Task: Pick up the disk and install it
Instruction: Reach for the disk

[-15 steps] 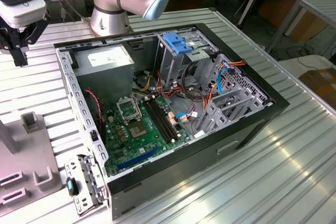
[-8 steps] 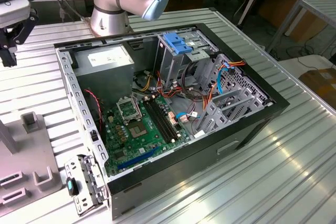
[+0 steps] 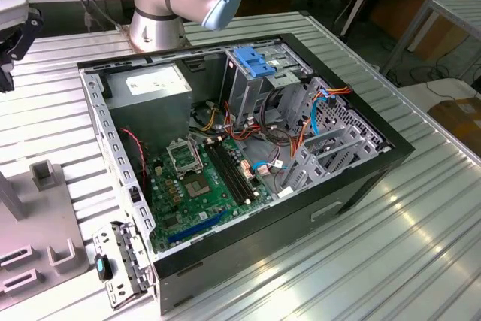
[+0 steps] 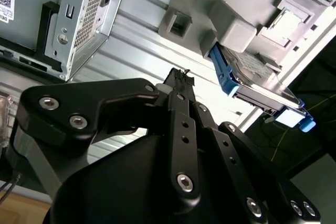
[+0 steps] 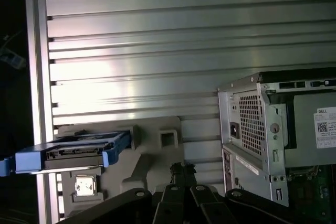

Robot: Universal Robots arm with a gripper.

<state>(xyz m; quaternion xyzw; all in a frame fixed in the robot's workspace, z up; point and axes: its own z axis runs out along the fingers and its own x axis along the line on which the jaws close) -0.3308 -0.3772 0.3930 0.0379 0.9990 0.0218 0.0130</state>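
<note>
Second wrist view shows the pincer (image 4: pixel 180 77) pressed together, empty, apart from the disk (image 4: pixel 249 74).

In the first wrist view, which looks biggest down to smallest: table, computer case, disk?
1. table
2. computer case, though the picture's edge cuts it off
3. disk

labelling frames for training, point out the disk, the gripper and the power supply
the disk (image 5: pixel 65 156), first wrist view, its front end
the gripper (image 5: pixel 182 169), first wrist view, between its fingertips
the power supply (image 3: pixel 150 82), exterior view, its top face
</note>
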